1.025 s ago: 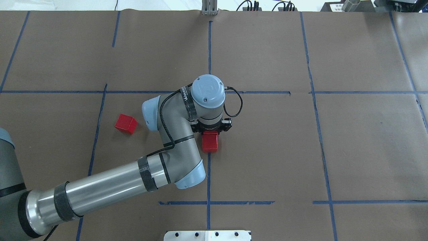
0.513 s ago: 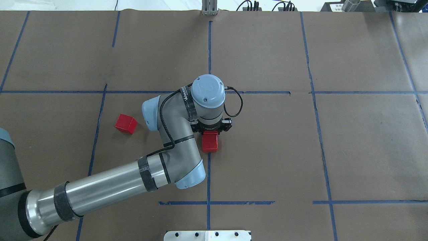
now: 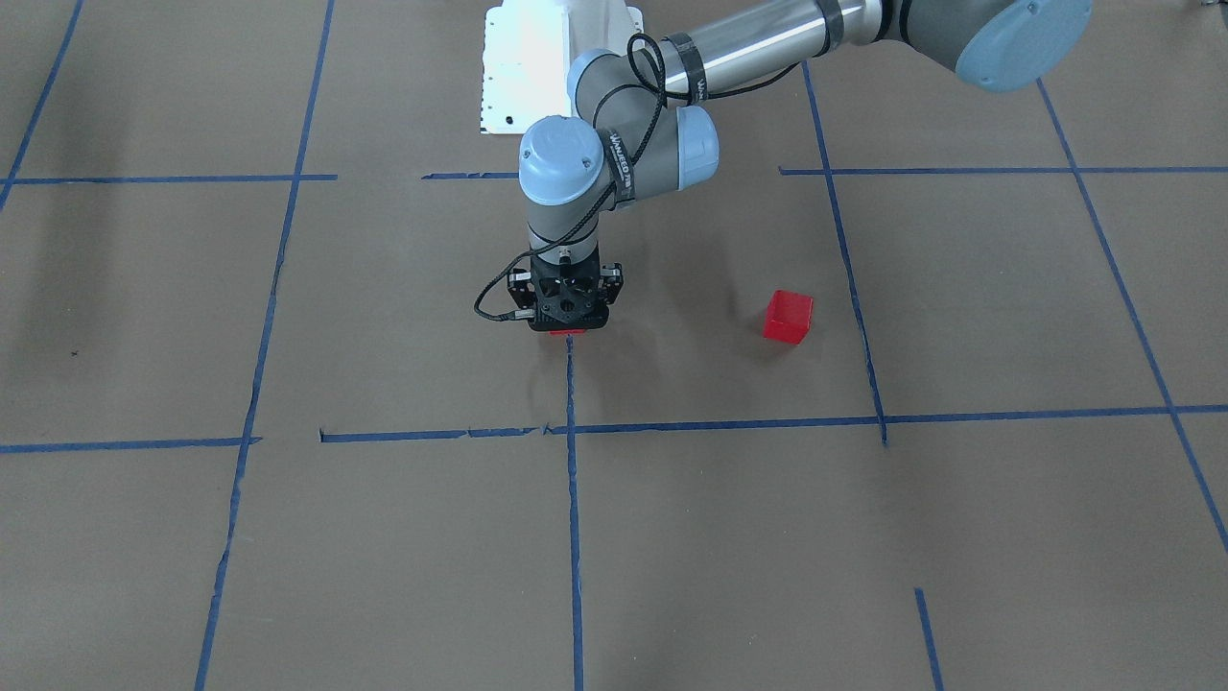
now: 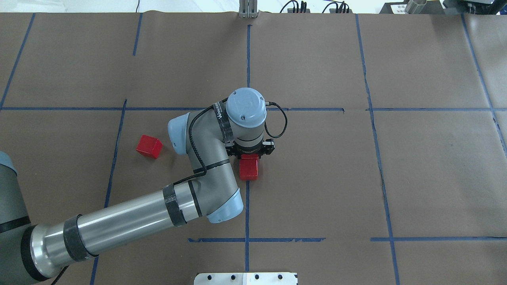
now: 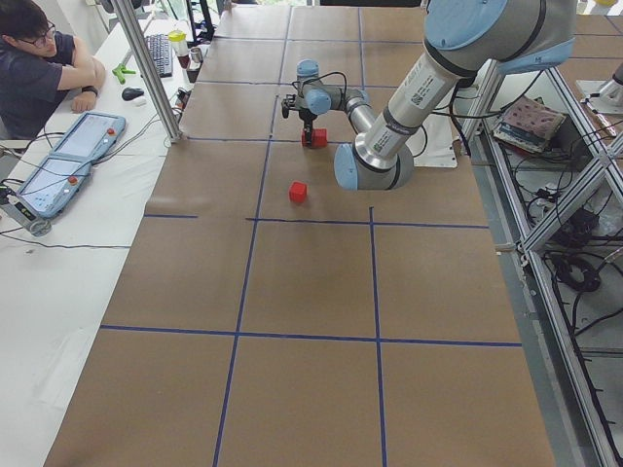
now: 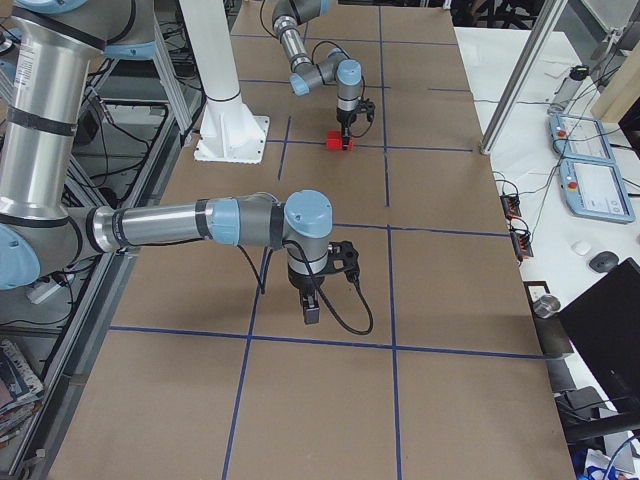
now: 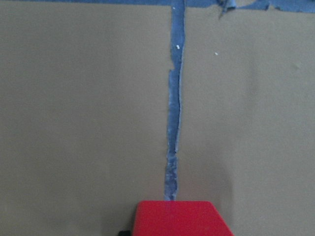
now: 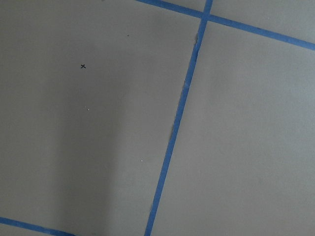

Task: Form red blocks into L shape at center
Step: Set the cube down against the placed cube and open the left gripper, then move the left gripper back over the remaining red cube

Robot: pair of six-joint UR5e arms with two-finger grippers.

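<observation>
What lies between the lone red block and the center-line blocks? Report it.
Nothing visible does: bare paper runs from the lone red block to the red blocks at the center line, where the left gripper stands.

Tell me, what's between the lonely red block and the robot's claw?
Only bare brown paper lies between the lone red block and the left gripper, seen in the front-facing view.

Robotics lab: teach pendant (image 5: 70,163); aluminium framing (image 5: 533,219); cable tangles (image 5: 581,275); tape-gridded table (image 4: 435,178)
</observation>
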